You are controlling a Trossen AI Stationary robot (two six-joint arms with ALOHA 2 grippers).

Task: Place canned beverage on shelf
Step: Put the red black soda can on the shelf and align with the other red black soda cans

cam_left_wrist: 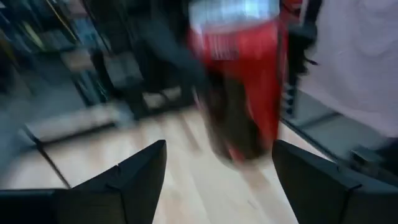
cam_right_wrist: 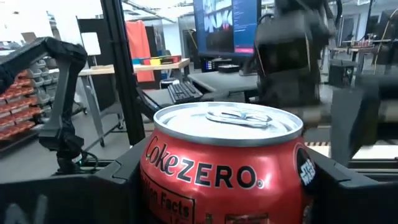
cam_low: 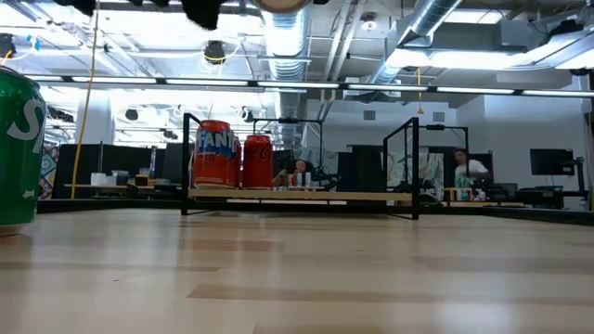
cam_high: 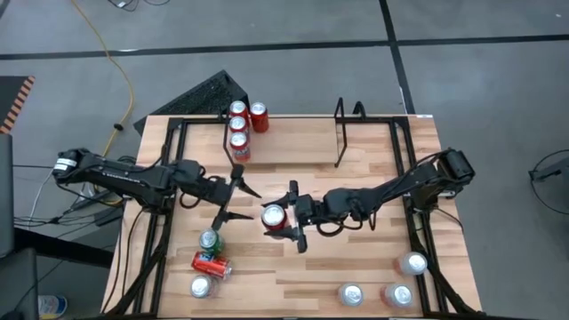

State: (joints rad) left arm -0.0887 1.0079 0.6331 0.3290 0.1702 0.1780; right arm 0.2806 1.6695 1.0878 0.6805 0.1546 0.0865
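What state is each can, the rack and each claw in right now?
Coke Zero can: upright, held in right gripper.
Left gripper: open, empty, beside that can.
Shelf: four upright cans at one end.
Red can: lying on its side.
Green can: upright.

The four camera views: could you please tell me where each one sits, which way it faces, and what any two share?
High view: overhead, straight down on the table; both arms show, the right claw holding a red can.
Low view: table height, level toward the shelf; arms barely enter on top.
Left wrist: past the open left claw at the red can.
Right wrist: over the held can.
Shared: both wrist views see that can.
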